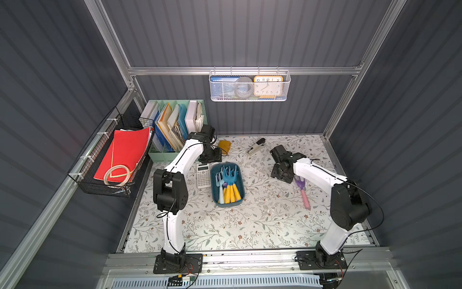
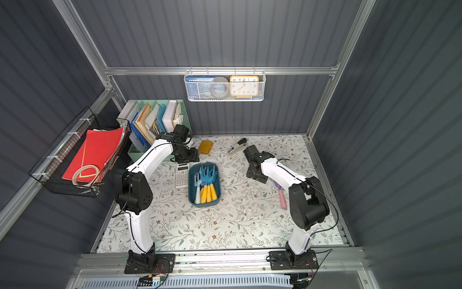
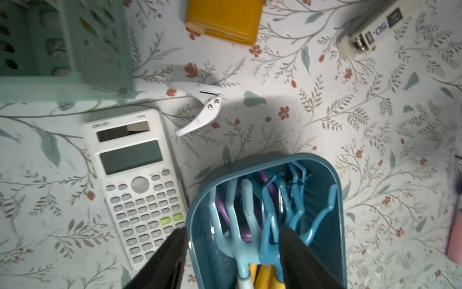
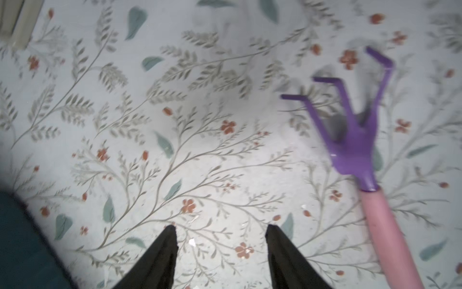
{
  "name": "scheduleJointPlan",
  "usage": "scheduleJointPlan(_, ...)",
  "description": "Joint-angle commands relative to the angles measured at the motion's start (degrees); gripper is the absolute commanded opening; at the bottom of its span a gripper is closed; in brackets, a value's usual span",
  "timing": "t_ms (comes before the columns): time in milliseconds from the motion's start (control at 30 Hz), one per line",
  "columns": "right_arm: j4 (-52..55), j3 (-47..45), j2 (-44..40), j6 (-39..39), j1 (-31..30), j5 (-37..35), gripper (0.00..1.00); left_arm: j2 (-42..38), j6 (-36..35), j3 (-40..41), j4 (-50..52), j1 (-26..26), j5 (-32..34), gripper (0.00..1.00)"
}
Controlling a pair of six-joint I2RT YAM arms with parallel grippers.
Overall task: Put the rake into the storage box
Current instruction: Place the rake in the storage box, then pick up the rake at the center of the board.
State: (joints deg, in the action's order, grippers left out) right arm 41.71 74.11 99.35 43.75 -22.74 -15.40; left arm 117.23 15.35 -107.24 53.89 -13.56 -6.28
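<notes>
At the lower right of a top view, the rake (image 1: 303,194) lies flat on the flowered table (image 1: 250,225), well apart from the storage box (image 1: 227,205) at the middle of the frame. Its long axis runs almost straight up the picture. The pink handle is at the near end, and the purple head points to the upper left, with its three hooked prongs partly hidden under the right arm. It looks light and stiff. The round, smooth handle may roll or slip, so the surest hold is probably across the handle just behind the purple neck, clear of the prongs. Just beyond the head, the right gripper (image 4: 220,227) hangs over bare table with its jaws spread and nothing between them, the rake off to one side. Farther in, the box already holds several other rakes (image 1: 228,185), heads at the far end and handles near, so those prongs could snag. At the box's far end the left gripper (image 3: 233,230) is also spread and empty, one finger over the calculator (image 3: 140,190), the other above the box.
</notes>
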Motion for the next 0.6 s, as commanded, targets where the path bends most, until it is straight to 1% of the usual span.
scheduleJointPlan(0, 1.66, -3.02, -2.46, 4.66, 2.30, -6.20, 0.63, -0.81, 3.10, 1.45, -2.43, -0.06, 2.62, 0.64)
scheduleJointPlan(167, 3.24, -7.91, -3.26, 6.34, 8.06, -3.02, 0.63, 0.76, 3.41, 0.98, -1.40, -0.06, 2.06, 0.64)
scheduleJointPlan(300, 3.90, -11.99, -4.51, 7.68, 11.15, -1.32, 0.63, 1.29, 3.37, 1.07, -1.38, -0.06, 1.98, 0.64)
scheduleJointPlan(433, 3.78, -15.55, -6.57, 7.66, 13.06, -0.25, 0.63, 1.79, 3.45, 0.89, -1.58, -0.06, 1.29, 0.64)
scheduleJointPlan(567, 3.56, -17.95, -7.55, 6.24, 13.43, 2.25, 0.62, 2.45, 3.37, 0.33, -1.42, -0.08, 1.18, 0.63)
